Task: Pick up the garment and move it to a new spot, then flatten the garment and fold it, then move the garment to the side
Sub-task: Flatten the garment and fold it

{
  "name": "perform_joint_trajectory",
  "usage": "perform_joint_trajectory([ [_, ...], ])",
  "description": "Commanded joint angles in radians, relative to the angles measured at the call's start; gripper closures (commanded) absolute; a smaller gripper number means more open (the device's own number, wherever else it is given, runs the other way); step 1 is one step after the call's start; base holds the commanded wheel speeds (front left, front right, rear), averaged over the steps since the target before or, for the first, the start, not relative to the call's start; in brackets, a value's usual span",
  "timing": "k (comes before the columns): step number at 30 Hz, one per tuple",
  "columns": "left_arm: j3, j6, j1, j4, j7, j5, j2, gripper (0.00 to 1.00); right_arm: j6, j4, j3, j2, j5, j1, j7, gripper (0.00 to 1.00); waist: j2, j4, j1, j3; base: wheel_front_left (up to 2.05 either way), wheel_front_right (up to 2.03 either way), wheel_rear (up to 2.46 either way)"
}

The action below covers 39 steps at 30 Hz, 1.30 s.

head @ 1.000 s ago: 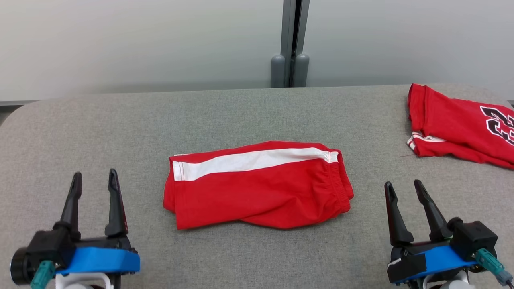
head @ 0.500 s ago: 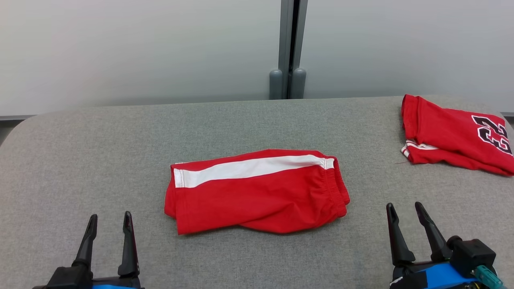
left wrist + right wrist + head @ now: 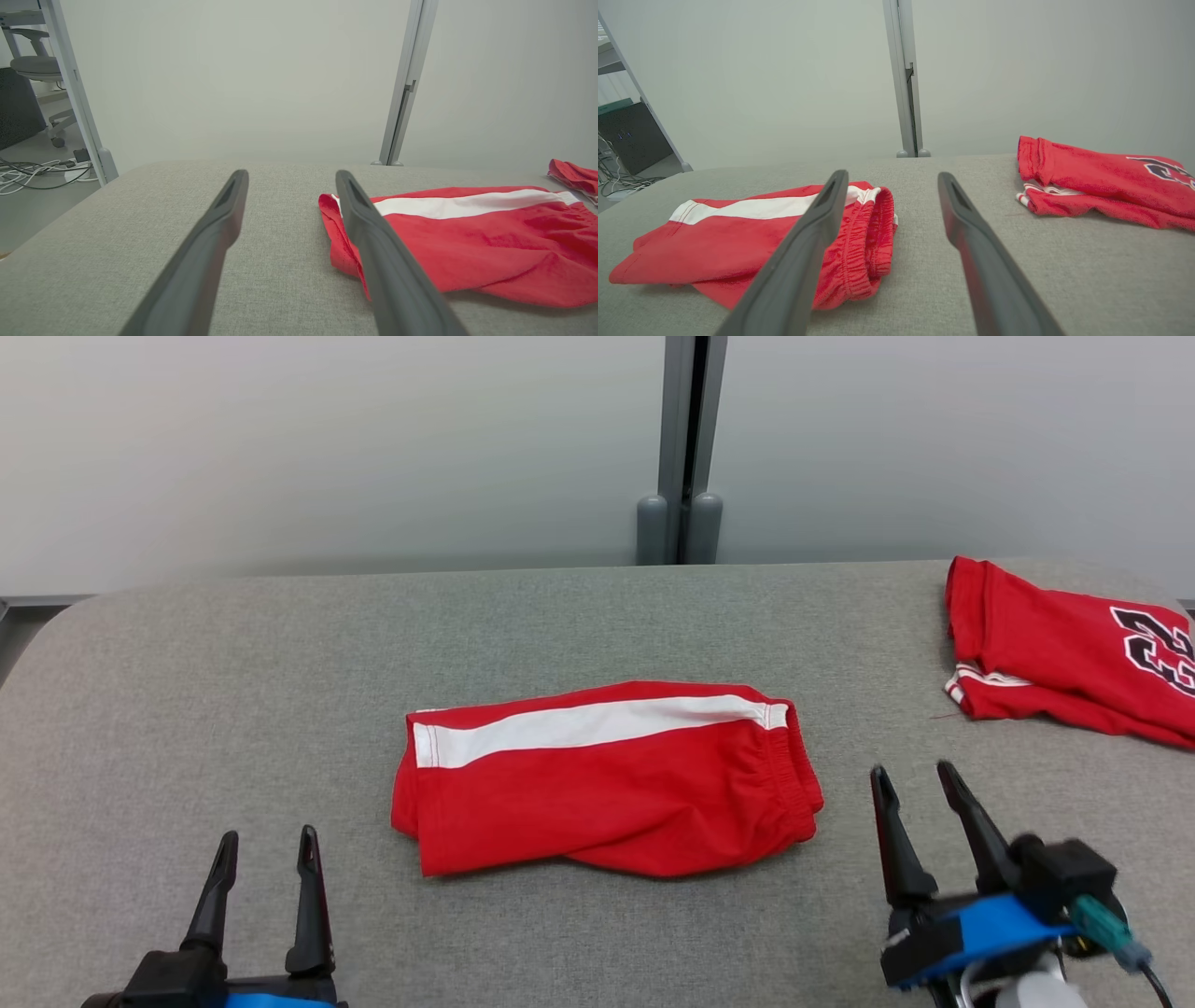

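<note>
On the middle of the grey fabric table (image 3: 187, 663), folded red white-striped shorts (image 3: 607, 793) lie crosswise; the released right gripper (image 3: 910, 773) stands nearer, off their waistband end, than the released left gripper (image 3: 268, 835) off their hem.

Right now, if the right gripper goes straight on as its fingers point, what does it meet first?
Nothing soon, it seems: the right gripper points along bare table between the red shorts and the red jersey. The shorts lie close beside that line, so some doubt remains.
</note>
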Motion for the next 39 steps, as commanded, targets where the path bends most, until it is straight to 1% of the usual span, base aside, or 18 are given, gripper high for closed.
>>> perform_joint_trajectory([
  [1,-0.004,-0.001,-0.02,-0.002,-0.004,0.005,-0.001,0.0,0.0,0.011,0.006,-0.002,-0.013,-0.03,-0.003,0.0,0.0,0.007,0.0,0.006,0.0,0.0,0.0],
  [7,-0.033,-0.002,-0.05,-0.017,-0.004,-0.01,-0.002,0.0,0.0,0.083,0.044,-0.002,-0.049,-0.192,-0.003,0.0,0.0,0.038,0.0,0.046,0.0,0.0,0.0],
  [11,-0.045,-0.002,-0.067,-0.027,-0.004,-0.016,-0.003,0.0,0.0,0.173,0.047,-0.002,-0.073,-0.293,-0.003,0.0,0.0,0.058,0.0,0.073,0.0,0.0,0.0],
  [17,-0.065,-0.002,-0.094,-0.031,-0.004,-0.024,-0.003,0.0,0.0,0.367,0.018,-0.002,-0.121,-0.388,-0.003,0.0,0.0,0.093,0.0,0.112,0.0,0.0,0.0],
  [22,-0.076,-0.002,-0.115,-0.035,-0.004,-0.038,-0.002,0.0,0.0,0.51,-0.012,-0.004,-0.148,-0.42,-0.003,0.0,0.0,0.113,0.0,0.147,0.0,0.0,0.0],
  [27,-0.085,-0.002,-0.138,-0.027,-0.004,-0.049,0.009,0.0,0.0,0.609,-0.051,-0.003,-0.122,-0.44,-0.003,0.0,0.0,0.126,0.0,0.172,0.0,0.0,0.0],
  [29,-0.085,-0.002,-0.144,-0.027,-0.004,-0.052,0.013,0.0,0.0,0.64,-0.047,-0.002,-0.117,-0.44,-0.003,0.0,0.0,0.128,0.0,0.178,0.0,0.0,0.0],
  [33,-0.09,-0.002,-0.154,-0.026,-0.004,-0.054,0.014,0.0,0.0,0.687,-0.038,-0.002,-0.072,-0.447,-0.003,0.0,0.0,0.128,0.0,0.185,0.0,0.0,0.0],
  [36,-0.096,-0.002,-0.161,-0.022,-0.004,-0.055,0.014,0.0,0.0,0.715,-0.002,-0.001,-0.017,-0.458,-0.001,0.0,0.0,0.13,0.0,0.188,0.0,0.0,0.0],
  [39,-0.102,-0.002,-0.163,-0.018,-0.004,-0.054,0.012,0.0,0.0,0.716,0.079,0.0,0.082,-0.463,-0.001,0.0,0.0,0.132,0.0,0.189,0.0,0.0,0.0],
])
